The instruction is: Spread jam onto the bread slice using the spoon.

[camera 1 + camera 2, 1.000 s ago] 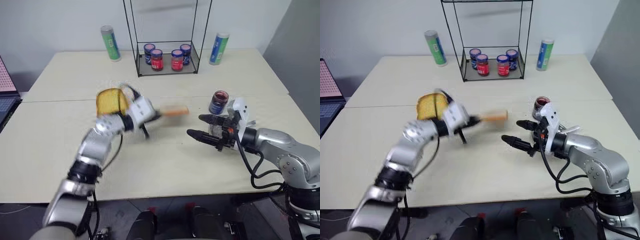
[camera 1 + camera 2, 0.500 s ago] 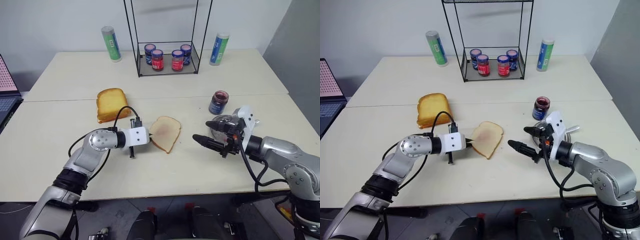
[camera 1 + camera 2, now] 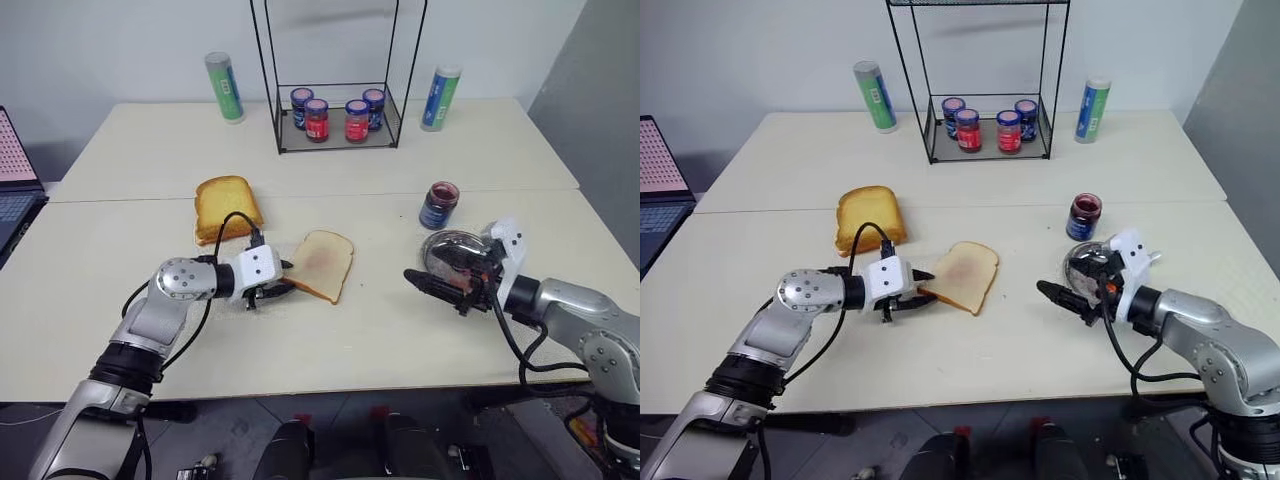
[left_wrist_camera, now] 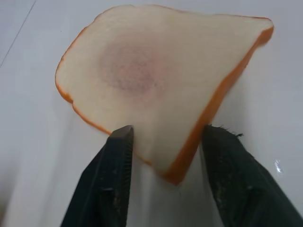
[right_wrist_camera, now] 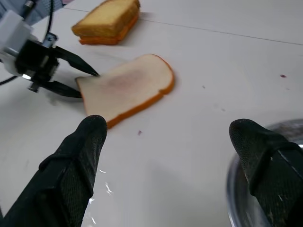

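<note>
left tool [image 4: 165, 156] open, cream table [image 3: 330, 350]

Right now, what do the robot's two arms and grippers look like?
Both arms are silver-grey metal with rounded joints and black collars. Each wrist ends in a white boxy housing carrying two black, tapered fingers with a textured surface. A loose black cable loops beside each forearm. The left gripper and right gripper look alike.

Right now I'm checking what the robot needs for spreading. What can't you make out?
- Spoon: not made out; the right gripper covers part of the steel plate in the eye views.
- Jam level in the open jar: too small.
- Plate in the right wrist view: cut off by the edge.
</note>
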### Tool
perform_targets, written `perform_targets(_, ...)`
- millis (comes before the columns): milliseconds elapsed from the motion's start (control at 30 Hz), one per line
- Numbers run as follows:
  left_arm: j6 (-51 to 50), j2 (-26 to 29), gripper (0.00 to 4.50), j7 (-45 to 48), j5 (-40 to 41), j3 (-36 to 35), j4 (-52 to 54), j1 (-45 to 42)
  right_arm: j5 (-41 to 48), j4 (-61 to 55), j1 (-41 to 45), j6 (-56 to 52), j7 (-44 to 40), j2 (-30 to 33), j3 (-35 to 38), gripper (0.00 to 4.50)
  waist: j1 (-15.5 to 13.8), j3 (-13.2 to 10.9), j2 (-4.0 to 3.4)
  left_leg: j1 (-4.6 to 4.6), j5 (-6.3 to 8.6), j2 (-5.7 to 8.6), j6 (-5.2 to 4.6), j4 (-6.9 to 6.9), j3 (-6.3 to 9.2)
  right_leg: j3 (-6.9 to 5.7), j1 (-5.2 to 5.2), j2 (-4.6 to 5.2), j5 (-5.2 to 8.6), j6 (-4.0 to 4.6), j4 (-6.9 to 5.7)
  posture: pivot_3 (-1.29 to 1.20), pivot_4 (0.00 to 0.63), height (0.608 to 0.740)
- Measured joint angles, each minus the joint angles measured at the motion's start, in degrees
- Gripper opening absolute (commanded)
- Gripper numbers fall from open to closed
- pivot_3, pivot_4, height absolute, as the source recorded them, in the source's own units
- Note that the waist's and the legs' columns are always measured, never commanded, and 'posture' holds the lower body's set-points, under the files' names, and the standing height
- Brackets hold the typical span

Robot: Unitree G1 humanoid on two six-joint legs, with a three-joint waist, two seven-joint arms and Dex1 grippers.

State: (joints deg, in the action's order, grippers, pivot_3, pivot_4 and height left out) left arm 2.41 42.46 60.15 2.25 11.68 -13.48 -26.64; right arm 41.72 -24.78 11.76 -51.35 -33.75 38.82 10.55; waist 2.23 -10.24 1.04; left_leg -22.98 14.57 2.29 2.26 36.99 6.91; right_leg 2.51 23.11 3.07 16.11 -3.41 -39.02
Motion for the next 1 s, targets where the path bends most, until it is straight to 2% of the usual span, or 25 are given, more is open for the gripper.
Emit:
perform_targets(100,-6.14,1.46,3.87,3.14,4.11,-2.21,3.20,0.91,0.09,0.67,-1.13,0.00,0.00,1.18,3.40,4.50,-0.02,0.00,0.00,-0.02,0.00,-0.03,0.00,0.00,0.01,-0.02,0.00,0.00,0.00,0.00,0.00,0.00,0.150,0.740)
perform_targets(167,-14.47,3.87,4.40,6.37,9.65,-4.16,8.41,2.21,0.01,2.13,-2.93,0.02,0.03,2.33,6.90,4.50,-0.02,-0.01,0.02,-0.04,0.00,-0.07,0.00,0.00,0.01,-0.01,-0.01,0.01,0.00,0.00,0.03,0.00,0.150,0.740)
perform_targets(200,-18.97,5.67,4.48,7.92,12.29,-5.20,11.08,2.36,-0.08,3.11,-4.26,0.11,0.14,2.78,9.07,4.50,-0.02,-0.01,0.02,-0.04,0.00,-0.06,-0.01,-0.01,-0.01,-0.01,-0.01,0.01,0.00,0.00,0.02,0.00,0.150,0.740)
perform_targets(267,-23.66,7.52,4.48,9.11,14.92,-7.03,14.17,2.26,-0.20,4.86,-5.39,0.24,0.42,2.82,11.32,4.50,-0.05,-0.01,0.01,0.00,0.00,-0.06,-0.01,0.00,-0.09,0.00,-0.06,0.01,0.00,0.00,0.01,0.00,0.150,0.740)
perform_targets(333,-28.96,6.80,4.48,8.72,18.51,-8.79,16.93,0.98,-0.56,7.08,-6.11,0.67,1.81,2.53,13.24,4.50,-0.23,0.00,0.00,0.08,0.00,-0.06,-0.01,0.01,-0.25,0.00,-0.17,0.01,0.01,-0.01,0.02,0.00,0.150,0.740)
perform_targets(467,-36.52,-2.84,4.48,3.60,24.51,-8.62,22.51,-3.52,-2.80,14.17,-5.60,2.30,5.68,0.38,15.93,4.50,-0.75,-0.01,0.03,0.22,0.00,-0.05,-0.01,0.10,-0.21,-0.10,-0.53,0.06,-0.01,-0.04,0.12,0.00,0.150,0.740)
perform_targets(633,-38.11,-12.92,4.48,-3.46,24.02,-3.71,24.07,-7.61,-0.73,25.73,0.65,1.43,8.11,-4.27,18.88,4.50,-0.12,-0.01,0.03,0.38,0.00,0.00,0.00,0.02,-0.47,0.08,-0.51,-0.02,-0.01,-0.03,0.09,0.00,0.150,0.740)
perform_targets(1000,-37.98,-16.44,4.48,-5.95,22.47,-0.38,24.06,-9.06,5.26,49.04,16.14,-2.06,7.17,-7.11,23.59,4.50,0.16,0.01,-0.03,0.42,0.00,0.01,-0.01,-0.01,-0.50,0.12,-0.53,-0.02,0.01,0.00,0.10,0.00,0.150,0.740)
